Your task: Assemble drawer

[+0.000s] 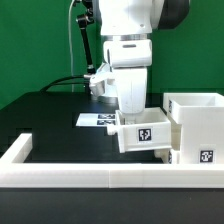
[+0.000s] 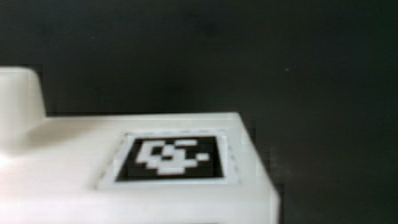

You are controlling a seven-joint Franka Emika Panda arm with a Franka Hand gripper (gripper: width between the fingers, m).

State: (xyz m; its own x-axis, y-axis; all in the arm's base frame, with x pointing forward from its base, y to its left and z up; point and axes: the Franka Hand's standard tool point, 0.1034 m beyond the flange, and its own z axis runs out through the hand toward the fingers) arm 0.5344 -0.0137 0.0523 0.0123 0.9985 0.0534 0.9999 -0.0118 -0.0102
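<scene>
End effector [image 1: 133, 112]: on small tray [image 1: 143, 133], grip state holding | tray beside casing [image 1: 197, 122] near counter [image 1: 50, 125] front rail [image 1: 100, 178] | risk: tilted tray jams at casing opening

Green backdrop [image 1: 35, 45] filled the wall behind the rig. Black matte surface [image 1: 50, 115] below it, evenly lit with no hard shadows. A long low white rail [image 1: 80, 178] bordered the surface's near edge, with a short return at the exterior view's left.
</scene>
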